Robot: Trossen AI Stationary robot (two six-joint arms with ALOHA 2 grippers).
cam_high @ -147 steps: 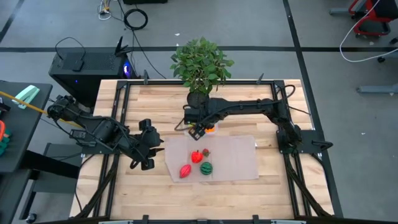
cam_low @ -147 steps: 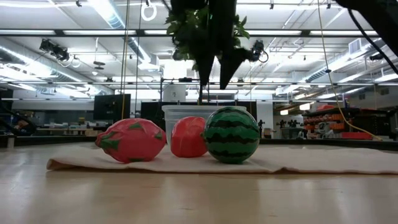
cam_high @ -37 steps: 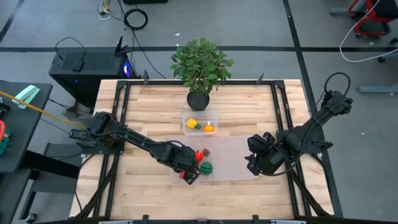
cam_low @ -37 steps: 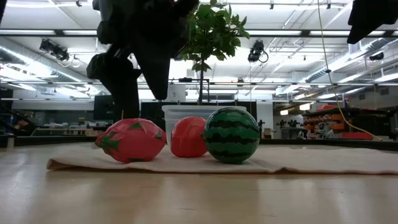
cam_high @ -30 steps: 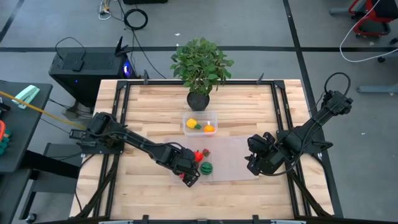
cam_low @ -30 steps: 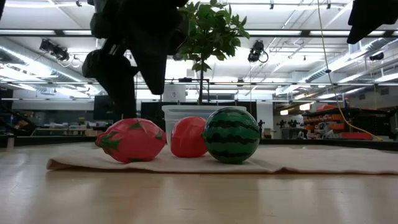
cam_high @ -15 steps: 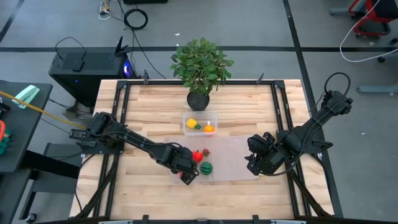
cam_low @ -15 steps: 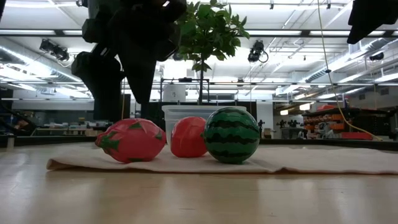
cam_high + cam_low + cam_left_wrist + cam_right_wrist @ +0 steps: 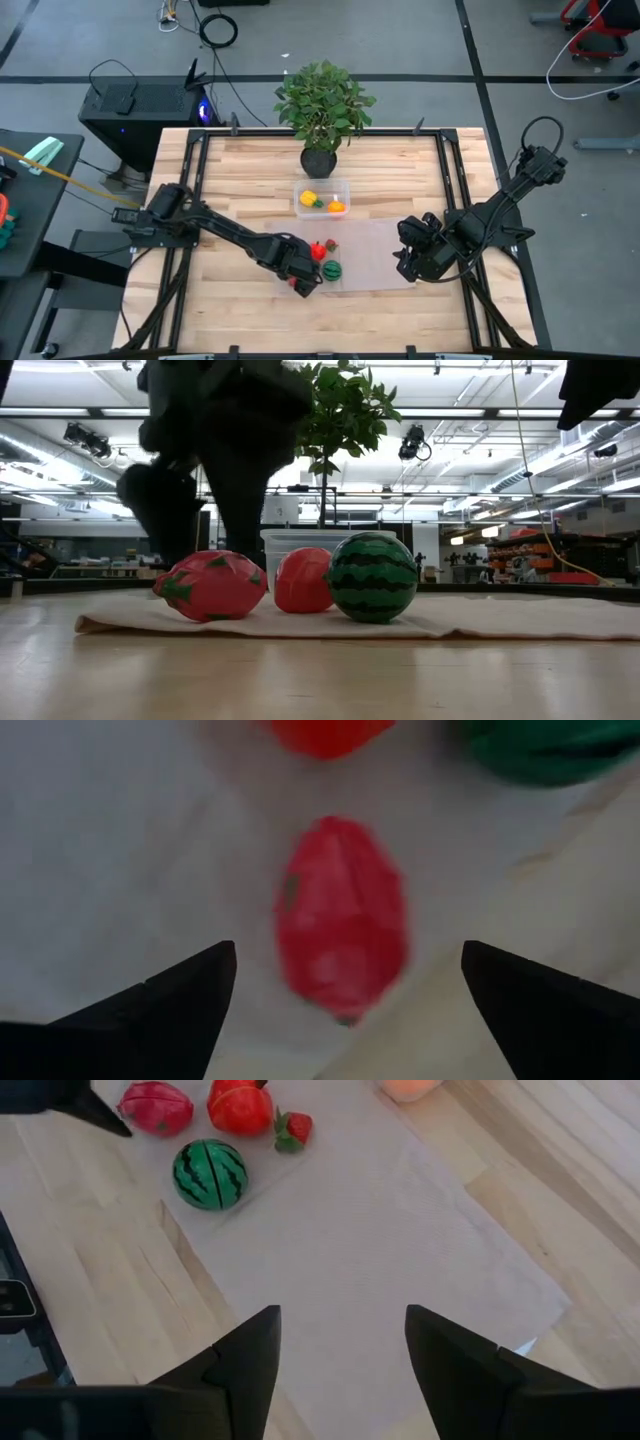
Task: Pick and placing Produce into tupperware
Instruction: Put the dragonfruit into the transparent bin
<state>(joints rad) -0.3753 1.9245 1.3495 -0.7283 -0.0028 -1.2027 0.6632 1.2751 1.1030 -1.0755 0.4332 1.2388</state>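
From above, the left hand [image 9: 303, 281] hovers over the mat's [image 9: 375, 255] near corner, one tupperware [image 9: 321, 196] beyond it holding three pieces. At desk level, its fingers spread around a pink dragon fruit [image 9: 211, 585] lying lengthwise; a red fruit [image 9: 302, 580] and striped watermelon [image 9: 372, 576] sit beside. Left wrist: the dragon fruit points away between the fingers. The right hand [image 9: 343, 1342], part-open, waits well apart.

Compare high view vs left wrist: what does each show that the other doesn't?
High only: tupperware holding yellow and orange produce, the potted plant, and the right gripper waiting over the mat's right end. Left wrist only: the red dragon fruit lying uncovered between the left gripper's spread fingers. Both: watermelon and mat.
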